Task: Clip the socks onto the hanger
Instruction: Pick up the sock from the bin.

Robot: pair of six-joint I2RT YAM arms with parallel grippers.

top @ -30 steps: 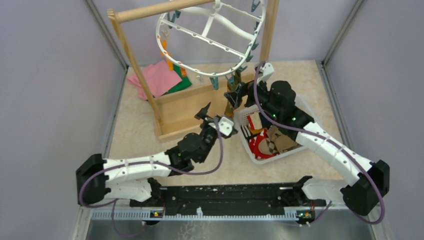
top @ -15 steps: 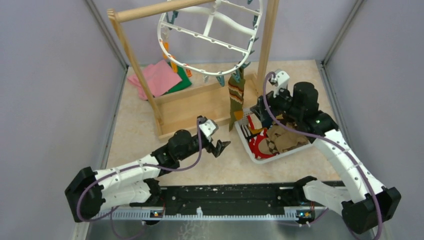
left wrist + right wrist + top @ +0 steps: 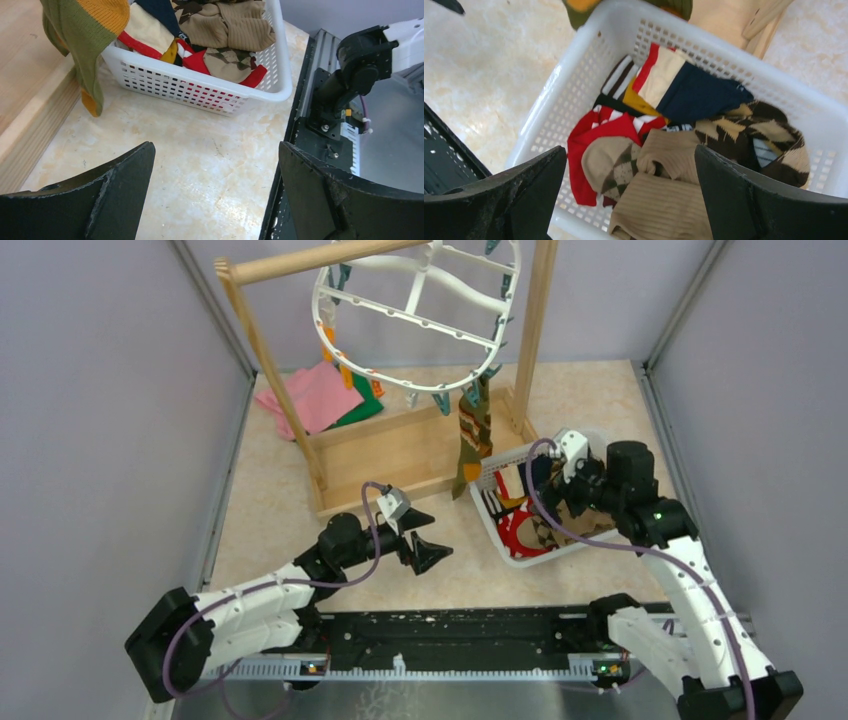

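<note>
Both pairs of jaws stand wide apart, empty. The socks (image 3: 672,197) in the basket (image 3: 585,55) look soft, light and floppy; a pinch at the cuff should lift one.

Your top view evenly bright from overhead, faint soft shadows on the table (image 3: 265,510), your wrist views crisp.

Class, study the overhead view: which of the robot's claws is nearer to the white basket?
Right. The right claw hangs open directly above the white basket, over the socks. The left claw, also open, sits beyond the basket's left side, above the table.
</note>
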